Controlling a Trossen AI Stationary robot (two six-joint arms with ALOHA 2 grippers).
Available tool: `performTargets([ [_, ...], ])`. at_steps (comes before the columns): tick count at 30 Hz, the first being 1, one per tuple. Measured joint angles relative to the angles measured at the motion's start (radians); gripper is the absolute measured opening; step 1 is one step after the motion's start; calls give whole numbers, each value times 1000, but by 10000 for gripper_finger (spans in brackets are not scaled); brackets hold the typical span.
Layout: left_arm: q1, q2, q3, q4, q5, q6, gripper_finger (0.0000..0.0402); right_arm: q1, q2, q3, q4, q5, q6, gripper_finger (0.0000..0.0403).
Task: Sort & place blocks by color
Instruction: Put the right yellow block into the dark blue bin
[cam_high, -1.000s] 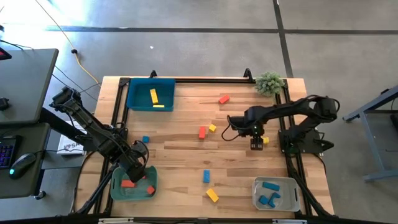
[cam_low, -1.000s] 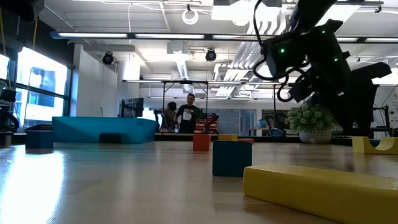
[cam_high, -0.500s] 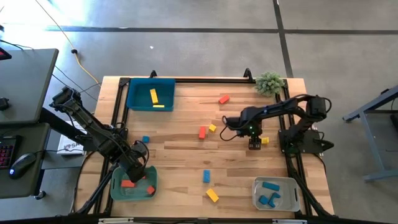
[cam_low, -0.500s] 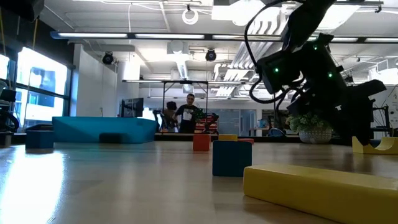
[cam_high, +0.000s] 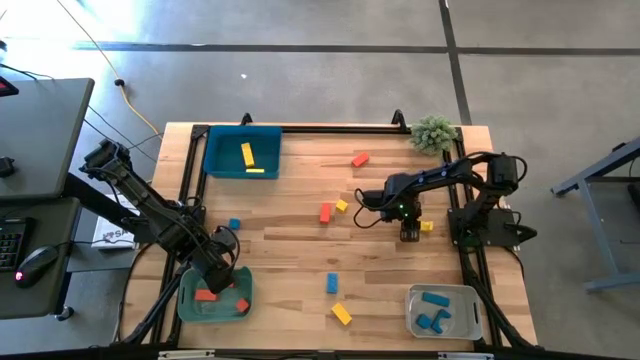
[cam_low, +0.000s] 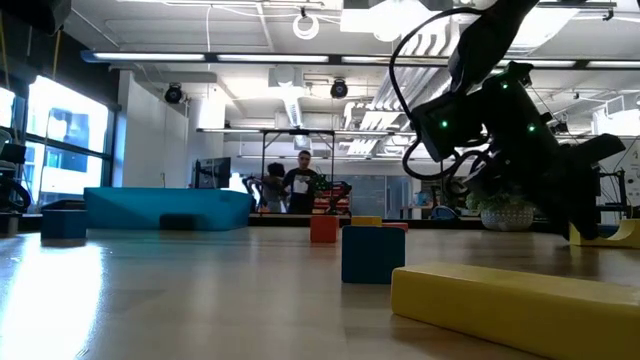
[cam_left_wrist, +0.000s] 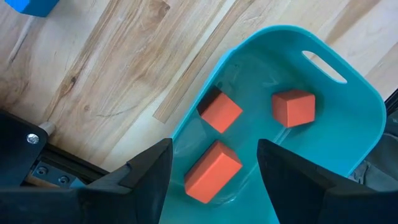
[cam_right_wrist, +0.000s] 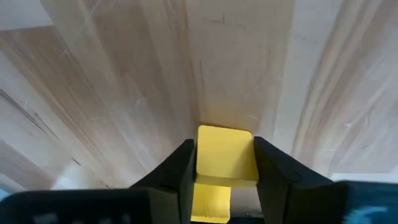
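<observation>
Near right table edge: right gripper (cam_right_wrist: 224, 186) straddling yellow block (cam_right_wrist: 225, 155), grasp unclear. Left gripper (cam_left_wrist: 214, 180) released over green tray (cam_left_wrist: 348, 118) at front-left corner.

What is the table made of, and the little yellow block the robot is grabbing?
The table looks like wood: pale planks with grain lines and a light sheen. The yellow block between the right gripper fingers is smooth, evenly coloured and matte, perhaps painted wood or plastic; the pictures cannot settle which.
</observation>
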Motion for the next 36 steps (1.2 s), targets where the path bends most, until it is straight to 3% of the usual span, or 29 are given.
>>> performTargets([
  [17, 25, -52, 1, 4, 61, -1, 225, -1, -14, 31, -23, -100, 45, 103],
  [25, 108, -136, 1, 40, 38, 42, 225, 0, -22, 215, -17, -102, 44, 103],
  [36, 315, -216, 1, 71, -82, 356, 225, 0, -22, 551, 53, -103, 44, 103],
])
